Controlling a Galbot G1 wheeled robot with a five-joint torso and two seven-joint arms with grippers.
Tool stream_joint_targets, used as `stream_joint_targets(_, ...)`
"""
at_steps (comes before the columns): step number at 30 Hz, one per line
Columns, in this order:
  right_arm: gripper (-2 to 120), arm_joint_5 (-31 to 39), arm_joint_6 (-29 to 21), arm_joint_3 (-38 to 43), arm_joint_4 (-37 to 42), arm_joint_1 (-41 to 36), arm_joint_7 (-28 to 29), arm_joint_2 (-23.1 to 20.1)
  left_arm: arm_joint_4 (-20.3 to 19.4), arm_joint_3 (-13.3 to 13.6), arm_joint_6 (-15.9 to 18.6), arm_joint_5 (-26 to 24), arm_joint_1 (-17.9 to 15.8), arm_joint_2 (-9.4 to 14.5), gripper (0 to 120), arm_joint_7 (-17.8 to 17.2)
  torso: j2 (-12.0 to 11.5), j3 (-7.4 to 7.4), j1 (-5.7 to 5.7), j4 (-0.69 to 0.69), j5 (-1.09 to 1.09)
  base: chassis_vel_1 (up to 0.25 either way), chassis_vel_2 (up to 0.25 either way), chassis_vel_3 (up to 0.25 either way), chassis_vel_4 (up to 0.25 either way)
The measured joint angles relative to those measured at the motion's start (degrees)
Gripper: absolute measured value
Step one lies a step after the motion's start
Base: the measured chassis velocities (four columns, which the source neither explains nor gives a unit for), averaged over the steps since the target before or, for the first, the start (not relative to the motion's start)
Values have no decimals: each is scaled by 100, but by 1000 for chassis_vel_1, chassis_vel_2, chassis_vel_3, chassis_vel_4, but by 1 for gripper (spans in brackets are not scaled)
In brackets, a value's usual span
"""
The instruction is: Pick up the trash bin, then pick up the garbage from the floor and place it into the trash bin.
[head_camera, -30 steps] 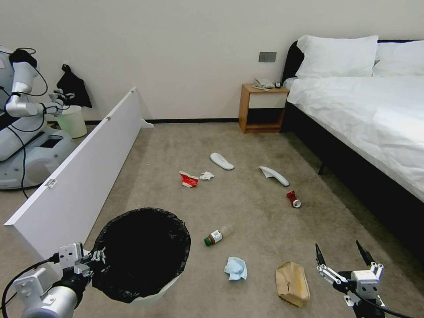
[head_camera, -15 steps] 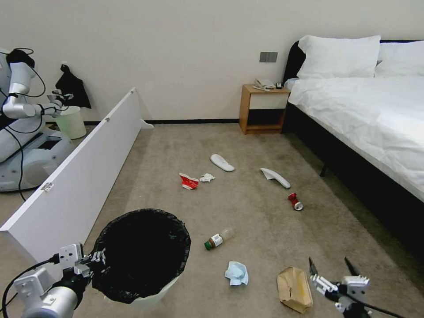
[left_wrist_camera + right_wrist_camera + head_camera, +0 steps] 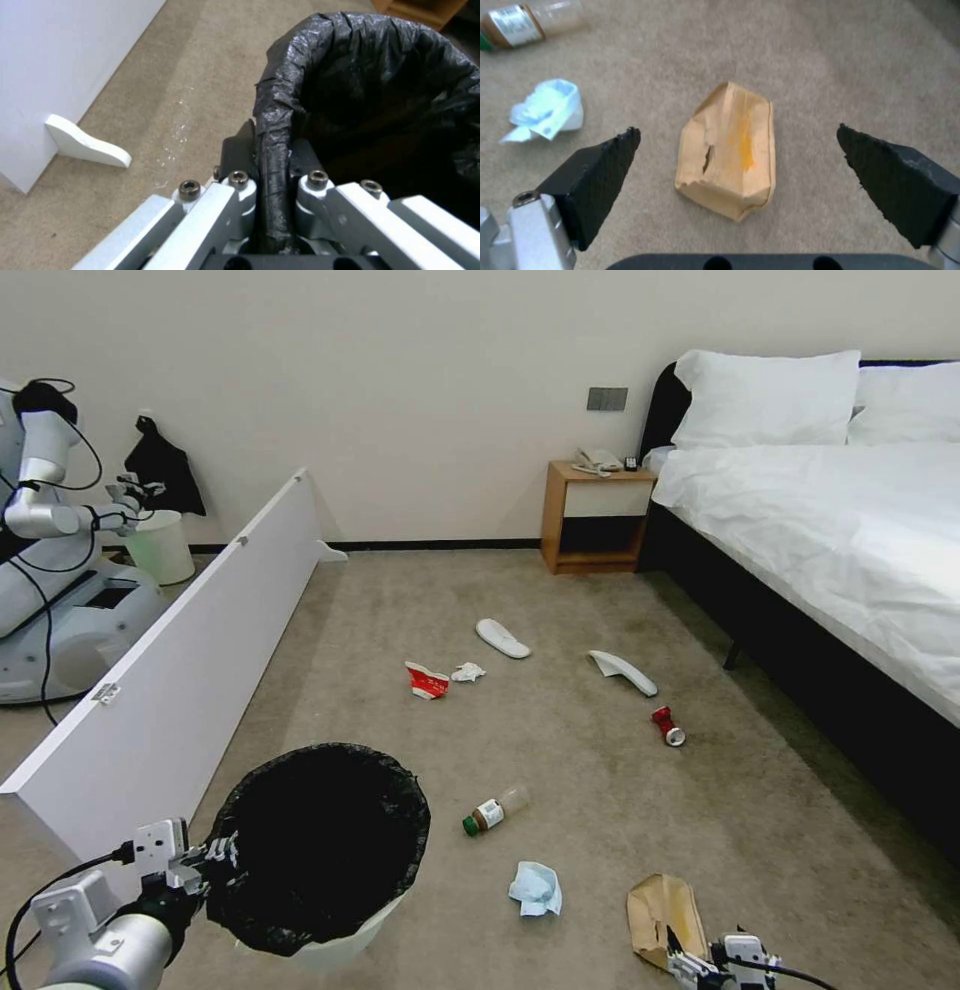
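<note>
- Over the last second the right gripper has dropped from beside the brown paper bag toward the lower edge of the head view, where its body now shows at about 5 o'clock, close to the near end of the bag; the litter on the carpet lies where it lay, and the left arm has not shifted.
- In the right wrist view the black fingertips stand spread wide, with the bag lying on the carpet between them and not touched by either one.
- The left gripper sits at 7 o'clock in the head view, pinching the black-lined rim of the trash bin; the left wrist view shows one finger outside and one inside the folded garbage bag, pressed onto it.
- The bin, with its open mouth facing up, is at 7 o'clock, right beside a low white panel.
- The blue tissue lies just at 9 o'clock of the bag; the green-capped bottle lies on its side at 12 o'clock of that tissue.
- Farther out: the crushed red-white cup with the white tissue just beside it, two white slippers, and the red can at 5 o'clock of the second slipper.
</note>
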Motion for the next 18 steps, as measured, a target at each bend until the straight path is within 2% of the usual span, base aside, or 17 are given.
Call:
stream_joint_targets(10, 100, 238, -169, -83, -443, 552, -35, -3, 6, 29, 2, 4, -5, -8, 5, 5, 0, 0, 0, 0, 0, 0, 0, 0, 0)
stream_joint_targets(18, 100, 343, -214, -323, -1161, 1238, -17, 56, -8, 24, 23, 24, 28, -45, 5, -21, 0, 0, 0, 0, 0, 0, 0, 0, 0)
